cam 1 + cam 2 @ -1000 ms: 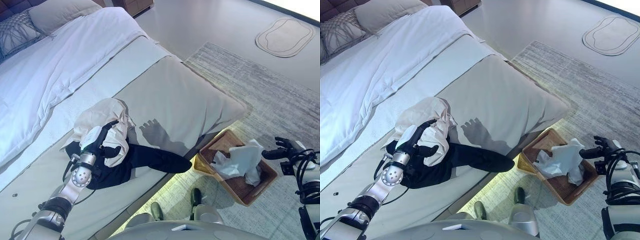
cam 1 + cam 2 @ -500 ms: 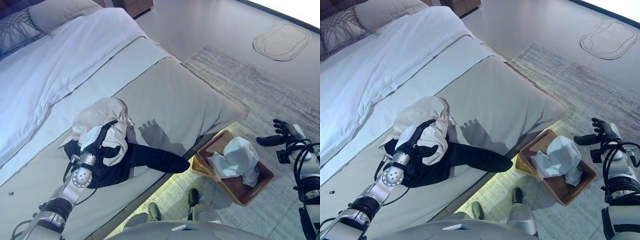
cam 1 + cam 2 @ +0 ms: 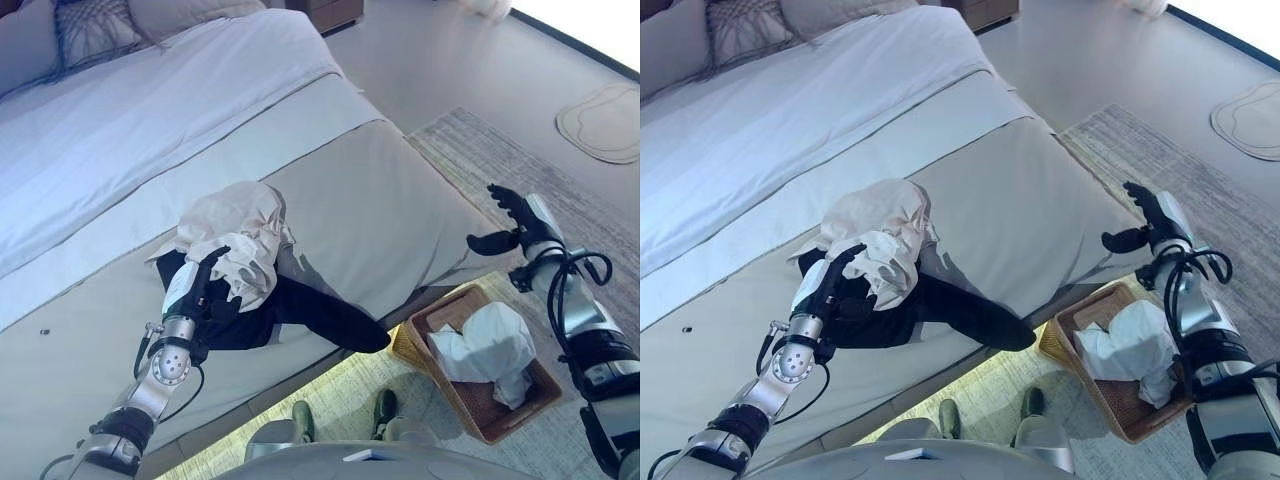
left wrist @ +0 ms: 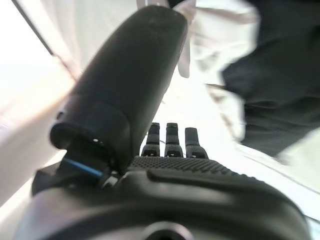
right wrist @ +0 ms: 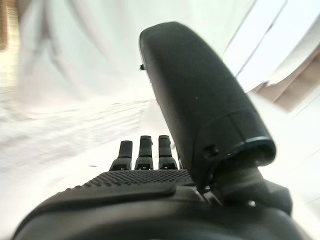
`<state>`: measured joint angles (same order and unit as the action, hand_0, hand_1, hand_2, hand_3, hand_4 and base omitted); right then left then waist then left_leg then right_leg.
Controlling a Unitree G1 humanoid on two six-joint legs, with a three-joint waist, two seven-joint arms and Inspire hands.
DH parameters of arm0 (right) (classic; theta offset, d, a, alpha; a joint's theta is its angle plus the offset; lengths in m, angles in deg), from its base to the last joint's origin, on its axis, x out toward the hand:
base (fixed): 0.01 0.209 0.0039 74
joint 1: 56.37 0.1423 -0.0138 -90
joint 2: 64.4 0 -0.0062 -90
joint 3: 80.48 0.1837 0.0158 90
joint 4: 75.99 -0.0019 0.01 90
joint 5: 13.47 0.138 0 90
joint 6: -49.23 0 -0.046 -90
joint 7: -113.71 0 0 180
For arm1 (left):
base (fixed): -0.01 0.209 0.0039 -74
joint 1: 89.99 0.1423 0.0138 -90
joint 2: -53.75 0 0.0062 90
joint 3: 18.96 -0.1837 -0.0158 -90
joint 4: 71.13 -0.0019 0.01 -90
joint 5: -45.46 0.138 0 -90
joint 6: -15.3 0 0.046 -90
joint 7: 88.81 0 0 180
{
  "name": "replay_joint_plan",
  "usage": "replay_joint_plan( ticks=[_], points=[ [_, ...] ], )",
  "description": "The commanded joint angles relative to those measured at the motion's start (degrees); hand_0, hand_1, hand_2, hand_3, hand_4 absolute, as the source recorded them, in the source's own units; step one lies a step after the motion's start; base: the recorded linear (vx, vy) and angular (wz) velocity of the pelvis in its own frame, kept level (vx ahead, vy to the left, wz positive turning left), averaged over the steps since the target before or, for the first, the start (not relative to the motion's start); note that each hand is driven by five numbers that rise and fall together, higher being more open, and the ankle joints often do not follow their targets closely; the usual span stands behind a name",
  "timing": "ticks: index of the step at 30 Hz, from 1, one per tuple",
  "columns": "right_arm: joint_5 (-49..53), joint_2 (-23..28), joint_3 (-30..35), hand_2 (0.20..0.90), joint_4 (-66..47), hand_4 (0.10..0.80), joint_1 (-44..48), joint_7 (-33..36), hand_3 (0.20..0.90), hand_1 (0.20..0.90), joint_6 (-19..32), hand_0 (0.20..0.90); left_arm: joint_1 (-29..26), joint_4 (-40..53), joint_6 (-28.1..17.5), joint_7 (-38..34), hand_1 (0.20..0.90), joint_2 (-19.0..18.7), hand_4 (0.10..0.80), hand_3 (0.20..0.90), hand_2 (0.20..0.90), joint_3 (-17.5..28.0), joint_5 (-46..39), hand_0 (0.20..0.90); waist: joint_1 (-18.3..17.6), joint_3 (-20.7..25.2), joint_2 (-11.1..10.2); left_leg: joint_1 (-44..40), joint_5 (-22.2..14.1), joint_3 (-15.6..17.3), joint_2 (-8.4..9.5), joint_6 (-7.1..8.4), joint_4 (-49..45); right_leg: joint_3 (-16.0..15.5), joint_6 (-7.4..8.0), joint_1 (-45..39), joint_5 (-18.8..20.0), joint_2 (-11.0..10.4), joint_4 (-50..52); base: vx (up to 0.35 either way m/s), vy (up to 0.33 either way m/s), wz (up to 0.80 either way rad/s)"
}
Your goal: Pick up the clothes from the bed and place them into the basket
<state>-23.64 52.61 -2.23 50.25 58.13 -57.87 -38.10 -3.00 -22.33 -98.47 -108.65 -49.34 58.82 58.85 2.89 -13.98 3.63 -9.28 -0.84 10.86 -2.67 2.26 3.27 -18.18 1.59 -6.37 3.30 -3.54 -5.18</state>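
Observation:
A cream garment [image 3: 235, 215] lies bunched on top of a black garment [image 3: 320, 315] near the bed's front edge. My left hand [image 3: 190, 290] hovers over this pile with its fingers straight, thumb raised; the left wrist view shows the black cloth [image 4: 270, 100] just past the fingers [image 4: 170, 137]. My right hand [image 3: 520, 222] hangs open and empty above the bed's corner, over the wicker basket [image 3: 432, 312] on the rug. A white garment [image 3: 490, 350] lies crumpled in the basket.
The bed [image 3: 380, 190] has a white duvet [image 3: 150, 110] folded back and pillows [image 3: 95, 25] at its head. A grey rug [image 3: 470, 150] lies beside it, with a small mat [image 3: 605, 120] farther out. Wooden furniture [image 3: 335, 10] stands at the back.
The camera has swung toward the bed. My right hand has risen from beside the basket to above the bed's corner. My left hand stays above the pile.

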Motion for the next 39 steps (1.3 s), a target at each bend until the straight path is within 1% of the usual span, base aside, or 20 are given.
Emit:
replay_joint_plan(
  ticks=[1,6,10,11,15,17,18,19,20,21,22,23,24,26,27,29,31,33,35,39],
  points=[
    [-3.7,1.6,-3.7,0.900,-3.7,0.800,9.0,1.7,0.900,0.900,1.5,0.900,0.8,4.7,-2.1,-3.8,0.900,-4.3,0.800,0.900,0.900,4.3,0.9,0.900,2.1,5.0,-4.2,4.7,-3.1,-1.7,1.51,0.09,-4.5,2.7,2.60,2.4,-4.8,-3.0,6.3,0.033,0.062,0.12],
    [-3.8,2.4,-8.0,0.900,-3.4,0.800,13.5,-4.4,0.900,0.900,-1.9,0.900,2.3,5.2,-0.3,-2.4,0.900,-4.7,0.800,0.900,0.900,5.4,0.4,0.900,4.9,4.2,-5.2,5.6,-2.6,-3.5,1.91,-0.07,-4.8,1.1,2.68,2.2,-4.9,-3.7,6.9,0.047,0.049,0.26],
    [-4.2,2.1,-10.4,0.900,-2.2,0.800,17.3,-5.3,0.900,0.900,-3.7,0.900,3.1,6.8,-0.1,-1.8,0.900,-5.0,0.800,0.900,0.900,5.4,0.7,0.900,7.1,3.7,-5.4,6.0,-2.2,-5.0,2.23,-0.28,-4.5,-0.2,2.80,2.0,-4.9,-4.2,7.3,0.095,0.050,0.25],
    [-3.9,1.8,-11.1,0.900,-1.6,0.800,18.6,-5.8,0.900,0.900,-4.5,0.900,3.4,7.6,-0.4,-1.4,0.900,-5.4,0.800,0.900,0.900,5.3,1.7,0.900,8.1,3.4,-5.5,6.2,-2.0,-5.6,2.38,-0.41,-4.4,-0.8,2.88,2.0,-5.0,-4.4,7.8,0.132,0.059,0.22],
    [-4.0,2.4,-12.5,0.900,-0.7,0.800,20.9,-6.5,0.900,0.900,-5.3,0.900,4.8,10.3,-1.4,-0.8,0.900,-6.9,0.800,0.900,0.900,5.7,2.8,0.900,9.9,2.8,-5.7,6.8,-1.8,-6.7,2.75,-0.74,-4.7,-1.9,2.80,2.1,-5.6,-4.7,9.1,0.112,0.069,0.29],
    [-3.0,2.8,-12.7,0.900,-0.7,0.800,21.6,-6.6,0.900,0.900,-5.8,0.900,5.6,12.2,-2.0,0.0,0.900,-7.9,0.800,0.900,0.900,6.1,2.5,0.900,10.9,2.1,-5.4,7.8,-1.6,-7.5,2.92,-1.24,-5.5,-2.7,2.34,3.0,-7.1,-4.6,12.2,0.027,0.086,0.18],
    [-2.9,2.8,-12.6,0.900,-0.5,0.800,21.6,-6.7,0.900,0.900,-6.2,0.900,5.5,12.7,-2.4,0.5,0.900,-8.3,0.800,0.900,0.900,6.2,2.7,0.900,11.5,1.8,-4.9,8.3,-1.4,-7.8,2.76,-1.68,-5.7,-3.7,2.12,4.0,-8.4,-4.7,16.1,0.019,0.054,0.31],
    [-2.6,2.8,-12.4,0.900,-0.1,0.800,21.4,-6.4,0.900,0.900,-6.4,0.900,5.3,13.3,-2.5,1.0,0.900,-9.1,0.800,0.900,0.900,5.9,2.6,0.900,11.8,1.2,-4.7,8.7,-1.4,-8.3,2.96,-2.10,-6.0,-3.9,2.33,5.6,-8.8,-5.1,19.9,0.055,0.027,0.38],
    [-1.9,2.6,-12.2,0.900,0.0,0.800,20.9,-6.2,0.900,0.900,-6.6,0.900,5.3,13.7,-2.6,1.2,0.900,-9.5,0.800,0.900,0.900,5.7,2.8,0.900,11.9,0.6,-4.5,8.8,-1.5,-9.6,3.28,-2.56,-6.2,-3.7,3.06,7.5,-7.6,-5.6,23.5,0.073,-0.036,0.42],
    [-0.8,2.4,-12.2,0.900,0.1,0.800,20.7,-6.0,0.900,0.900,-6.8,0.900,5.2,14.1,-2.6,1.2,0.900,-10.2,0.800,0.900,0.900,5.3,2.6,0.900,11.9,-0.1,-4.5,8.9,-1.6,-10.7,3.50,-2.58,-6.5,-2.8,3.64,8.9,-6.9,-6.0,24.4,0.059,-0.082,0.49],
    [0.1,2.2,-12.5,0.900,0.4,0.800,21.1,-5.6,0.900,0.900,-7.0,0.900,4.9,14.5,-2.8,0.9,0.900,-11.2,0.800,0.900,0.900,4.8,1.5,0.900,11.7,-0.9,-4.4,9.4,-1.5,-11.9,3.58,-2.22,-7.1,-1.1,3.60,9.2,-7.0,-5.8,22.3,0.041,-0.138,0.59],
    [0.0,1.5,-12.7,0.900,0.3,0.800,21.0,-5.0,0.900,0.900,-7.4,0.900,4.2,14.8,-2.5,0.9,0.900,-11.7,0.800,0.900,0.900,4.3,0.4,0.900,11.1,-1.6,-4.3,9.8,-1.8,-13.3,3.58,-2.16,-7.6,0.8,3.95,9.9,-6.3,-6.0,20.7,0.036,-0.172,0.56],
    [-0.3,0.8,-12.8,0.900,-0.2,0.800,20.8,-5.0,0.900,0.900,-7.6,0.900,3.5,15.3,-1.7,0.9,0.900,-11.9,0.800,0.900,0.900,4.3,-0.9,0.900,10.9,-1.9,-4.3,10.7,-1.8,-13.7,3.66,-2.19,-8.2,1.9,3.28,9.5,-6.9,-5.3,18.9,0.042,-0.167,0.57],
    [-1.1,0.2,-14.0,0.900,-0.5,0.800,22.3,-5.0,0.900,0.900,-7.5,0.900,2.5,15.4,-1.5,-1.0,0.900,-11.0,0.800,0.900,0.900,4.0,-4.4,0.900,11.1,-2.7,-4.1,12.4,-1.5,-14.0,3.90,-1.94,-9.6,2.4,2.32,8.7,-6.9,-4.5,16.3,0.004,-0.103,0.46],
    [-1.1,0.2,-14.0,0.900,-0.4,0.800,22.4,-5.0,0.900,0.900,-7.5,0.900,2.5,15.4,-1.5,-1.0,0.900,-11.0,0.800,0.900,0.900,4.0,-4.4,0.900,11.1,-2.7,-4.1,12.5,-1.6,-14.0,3.89,-1.93,-9.7,2.3,2.31,8.7,-6.9,-4.5,16.2,-0.065,-0.062,0.17],
    [-1.4,-0.1,-15.0,0.900,1.6,0.800,26.9,-4.5,0.900,0.900,-8.1,0.900,0.1,16.0,-2.9,-2.1,0.900,-9.4,0.800,0.900,0.900,3.4,-4.7,0.900,12.4,-5.3,-3.6,16.5,-0.8,-14.6,4.25,-0.91,-12.4,0.8,1.08,9.7,-7.7,-4.3,16.9,-0.103,-0.077,0.12],
    [-1.7,0.2,-15.3,0.900,2.9,0.800,28.9,-4.5,0.900,0.900,-8.6,0.900,-0.5,16.5,-4.2,-1.3,0.900,-9.8,0.800,0.900,0.900,3.5,-4.9,0.900,13.3,-6.6,-3.2,17.9,-0.4,-15.2,4.24,-0.54,-12.9,-0.3,0.62,10.4,-8.2,-4.3,17.6,-0.089,-0.081,0.30],
    [-0.8,1.1,-16.1,0.900,3.9,0.800,31.4,-5.1,0.900,0.900,-9.9,0.900,-0.9,18.1,-6.0,0.4,0.900,-10.7,0.800,0.900,0.900,3.6,-5.0,0.900,14.4,-8.7,-2.6,20.1,0.0,-16.2,4.35,-0.33,-14.0,-1.7,-0.10,12.2,-8.8,-4.5,19.4,-0.064,-0.082,0.39],
    [0.4,2.2,-16.5,0.900,4.6,0.800,32.9,-5.4,0.900,0.900,-11.0,0.900,-0.9,19.9,-7.8,1.5,0.900,-11.5,0.800,0.900,0.900,3.6,-5.1,0.900,14.9,-10.6,-1.7,22.3,-0.3,-16.2,4.56,-0.35,-16.1,-3.0,-0.94,14.6,-10.1,-5.3,22.9,-0.028,-0.023,0.24],
    [-0.3,2.3,-17.2,0.900,5.1,0.800,34.6,-4.4,0.900,0.900,-12.1,0.900,-0.9,21.7,-9.3,-0.7,0.900,-11.4,0.800,0.900,0.900,2.5,-4.6,0.900,15.4,-13.3,0.2,25.9,-0.4,-16.2,5.52,-0.87,-19.5,-4.1,-1.68,18.5,-10.9,-7.2,28.0,-0.022,0.047,0.25]
  ],
)
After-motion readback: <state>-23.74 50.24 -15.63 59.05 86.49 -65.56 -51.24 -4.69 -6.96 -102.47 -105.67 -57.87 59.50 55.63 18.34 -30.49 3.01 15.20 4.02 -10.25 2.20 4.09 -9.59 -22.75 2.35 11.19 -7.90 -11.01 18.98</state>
